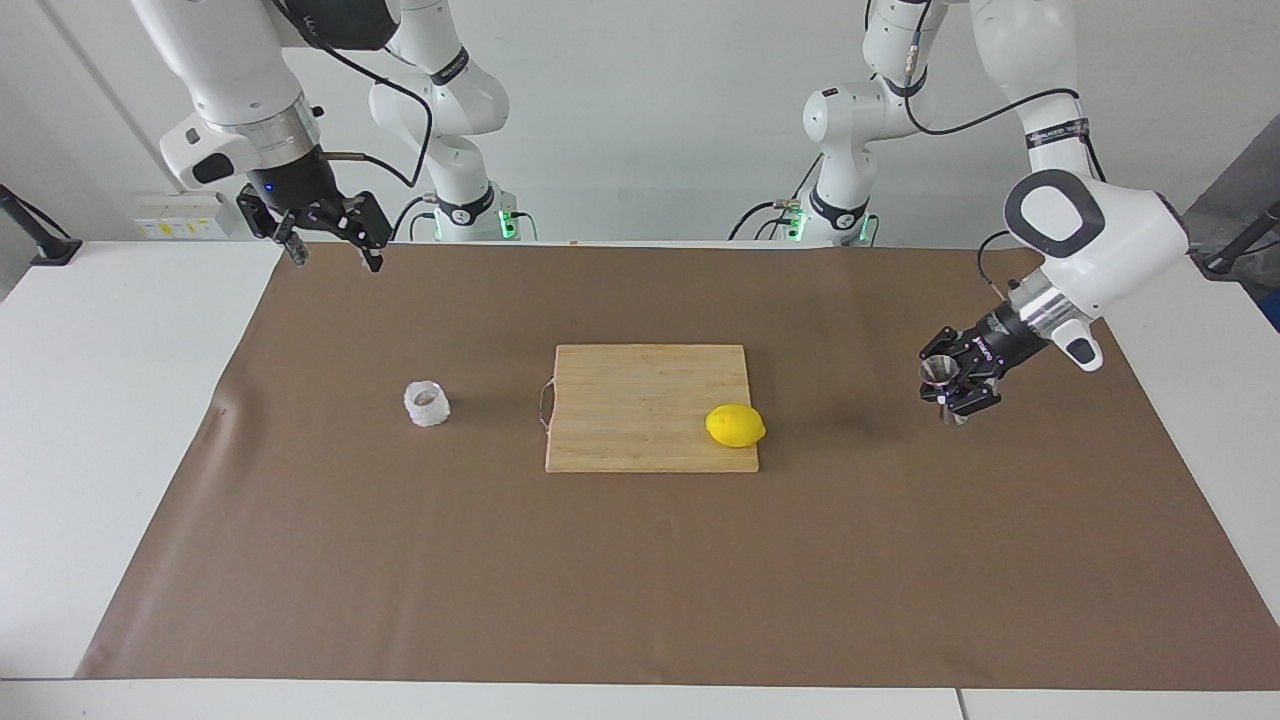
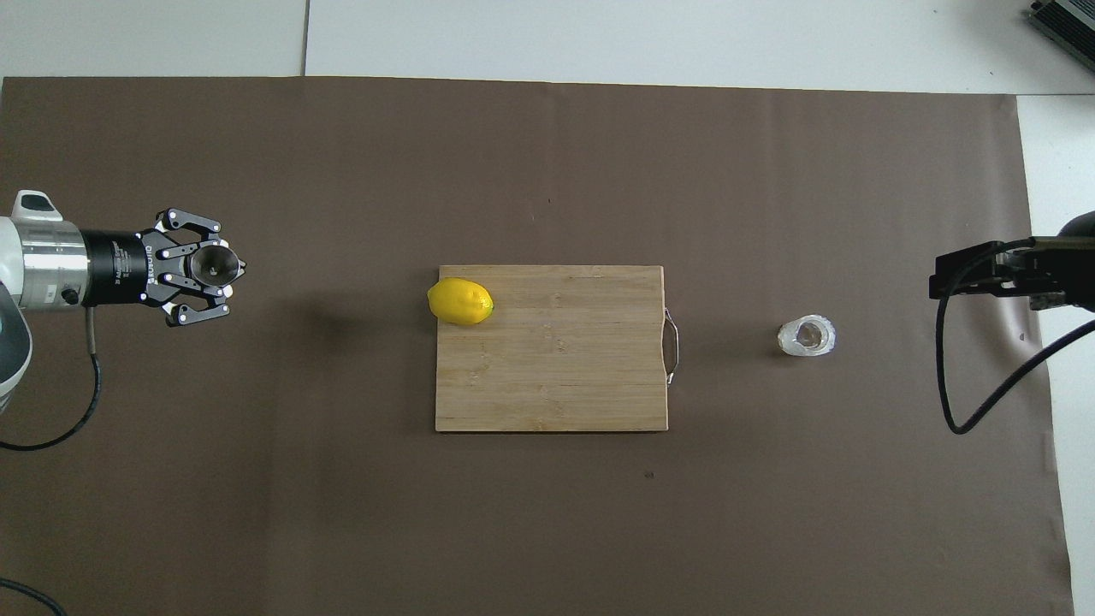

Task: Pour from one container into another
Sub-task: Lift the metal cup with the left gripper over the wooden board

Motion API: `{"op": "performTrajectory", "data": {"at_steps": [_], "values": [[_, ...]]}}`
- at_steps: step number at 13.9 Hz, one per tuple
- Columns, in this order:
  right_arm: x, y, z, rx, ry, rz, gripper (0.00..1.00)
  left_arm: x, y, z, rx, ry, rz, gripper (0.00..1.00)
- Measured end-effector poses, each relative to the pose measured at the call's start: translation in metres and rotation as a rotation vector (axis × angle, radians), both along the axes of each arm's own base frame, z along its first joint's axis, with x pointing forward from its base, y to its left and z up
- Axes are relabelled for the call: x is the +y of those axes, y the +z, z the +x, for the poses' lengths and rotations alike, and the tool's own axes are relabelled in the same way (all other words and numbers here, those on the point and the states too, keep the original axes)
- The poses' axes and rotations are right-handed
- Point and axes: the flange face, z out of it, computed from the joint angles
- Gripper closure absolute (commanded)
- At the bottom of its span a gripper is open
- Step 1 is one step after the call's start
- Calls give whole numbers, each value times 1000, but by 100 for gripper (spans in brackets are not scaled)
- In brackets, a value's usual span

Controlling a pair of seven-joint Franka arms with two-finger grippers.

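My left gripper (image 1: 951, 393) is shut on the small steel hourglass jigger (image 1: 940, 374), holding it mouth-up above the brown mat at the left arm's end of the table. In the overhead view the jigger (image 2: 213, 264) shows as a round mouth inside the left gripper (image 2: 210, 270). The squat whitish textured cup (image 1: 427, 403) stands alone on the mat toward the right arm's end, seen from above as a knobbly-rimmed cup (image 2: 806, 335). My right gripper (image 1: 337, 262) hangs open and empty over the mat's edge at its own end, and waits there (image 2: 938, 275).
A wooden cutting board (image 1: 640, 400) lies mid-table with a yellow lemon (image 1: 735, 425) on its corner toward the left arm. From above the lemon (image 2: 460, 301) sits on the board (image 2: 565, 368) between jigger and cup. The brown mat (image 1: 640, 580) covers the table.
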Motion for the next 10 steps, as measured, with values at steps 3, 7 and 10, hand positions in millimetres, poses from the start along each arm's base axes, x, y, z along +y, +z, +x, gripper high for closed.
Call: {"op": "performTrajectory", "data": {"at_steps": [3, 7, 10], "values": [[0, 0, 0, 0, 0, 0, 0, -39, 13, 4, 61, 90, -149, 100], [0, 0, 0, 0, 0, 0, 0, -108, 18, 1, 143, 167, -235, 100], [0, 0, 0, 0, 0, 0, 0, -186, 6, -15, 114, 264, -263, 100]]}}
